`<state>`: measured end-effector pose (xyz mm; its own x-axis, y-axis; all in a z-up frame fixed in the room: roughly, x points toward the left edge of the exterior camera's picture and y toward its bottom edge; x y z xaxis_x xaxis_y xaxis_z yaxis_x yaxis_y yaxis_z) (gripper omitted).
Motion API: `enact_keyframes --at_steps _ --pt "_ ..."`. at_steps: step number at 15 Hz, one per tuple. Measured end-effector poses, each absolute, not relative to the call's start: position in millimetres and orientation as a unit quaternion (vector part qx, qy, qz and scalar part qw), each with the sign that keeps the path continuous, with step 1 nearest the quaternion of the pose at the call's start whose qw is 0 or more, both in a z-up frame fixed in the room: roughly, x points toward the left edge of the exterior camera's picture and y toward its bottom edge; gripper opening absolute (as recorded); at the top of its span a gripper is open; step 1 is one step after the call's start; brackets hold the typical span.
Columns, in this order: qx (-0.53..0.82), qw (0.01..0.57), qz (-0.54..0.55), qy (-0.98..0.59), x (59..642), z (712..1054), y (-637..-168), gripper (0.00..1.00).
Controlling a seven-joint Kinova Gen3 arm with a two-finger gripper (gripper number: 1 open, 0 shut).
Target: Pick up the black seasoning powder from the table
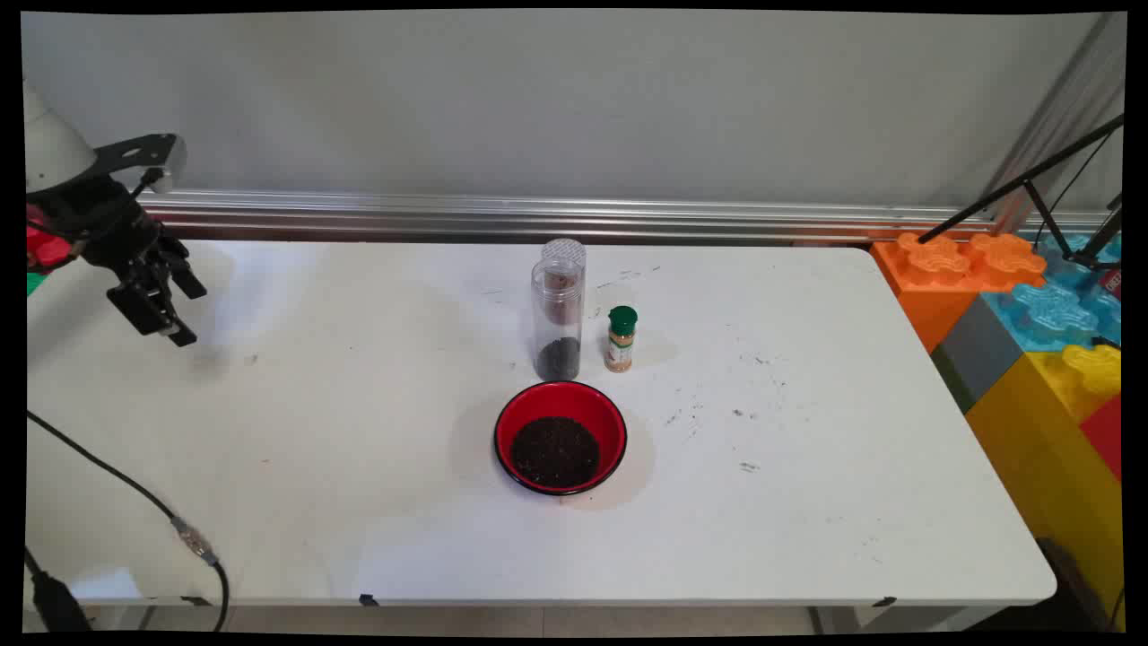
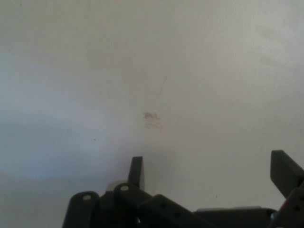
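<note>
My black gripper hangs open over the table's far left, well above the white tabletop, with nothing between its fingers. In the hand view the gripper faces bare white table with a faint smudge. Far to its right, near the table's middle, stands a tall clear jar with dark grains at its bottom. A small spice bottle with a green cap stands beside the jar. In front of them sits a red bowl holding dark grains.
Large orange, blue, grey and yellow toy blocks stand off the table's right end. A black cable trails over the near left corner. A metal rail runs along the wall behind. Scattered dark specks lie right of the bowl.
</note>
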<state>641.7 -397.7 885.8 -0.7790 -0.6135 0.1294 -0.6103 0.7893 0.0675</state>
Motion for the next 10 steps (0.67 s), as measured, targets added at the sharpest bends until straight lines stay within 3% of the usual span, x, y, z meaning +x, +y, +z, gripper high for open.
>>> enact_keyframes --at_steps 10 --pt "0.278 0.141 -0.008 -0.950 591 873 -433 1.00"
